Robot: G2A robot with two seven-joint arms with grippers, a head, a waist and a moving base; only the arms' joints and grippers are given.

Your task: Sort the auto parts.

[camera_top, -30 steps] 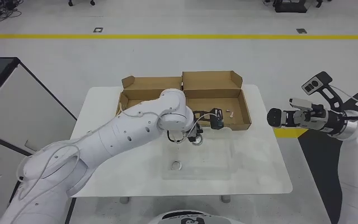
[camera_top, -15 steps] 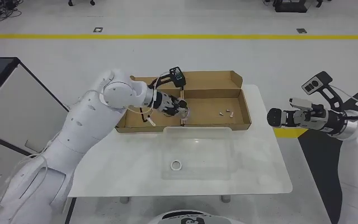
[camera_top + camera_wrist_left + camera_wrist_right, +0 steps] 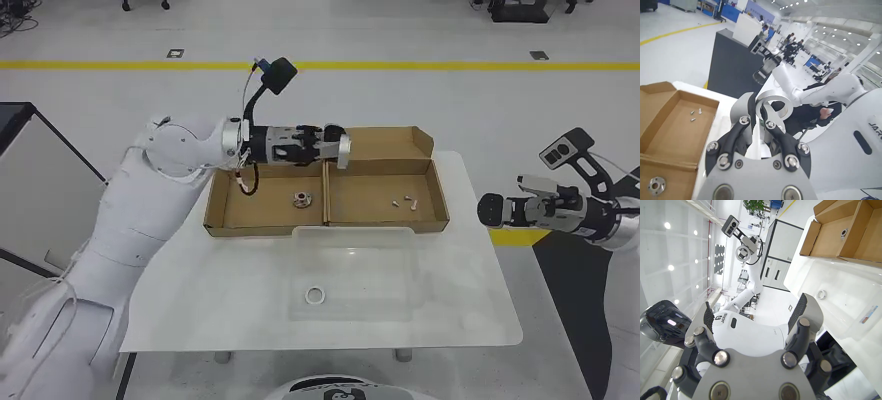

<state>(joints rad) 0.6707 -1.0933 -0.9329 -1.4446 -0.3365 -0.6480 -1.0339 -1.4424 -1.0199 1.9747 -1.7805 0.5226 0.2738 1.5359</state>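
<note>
My left gripper (image 3: pixel 758 106) is shut on a flat metal ring (image 3: pixel 774 107), held in the air. In the top view it (image 3: pixel 342 147) hangs over the far rim of the cardboard box (image 3: pixel 325 228), near the divider. The left compartment holds a round metal flange (image 3: pixel 300 199); three small bolts (image 3: pixel 403 200) lie in the right one. A second metal ring (image 3: pixel 315 295) lies in the clear tray (image 3: pixel 400 310) in front of the box. My right gripper (image 3: pixel 755 308) is open with nothing in it, off the table's right side (image 3: pixel 487 210).
The white table (image 3: pixel 470 330) carries the box at the back and the tray in the middle. A light grey cabinet (image 3: pixel 40 190) stands left of the table. The table's left and right margins are bare.
The left arm swung from the tray's back edge, across the box, up to the box's far rim, and its wrist turned level. The right arm kept still.
</note>
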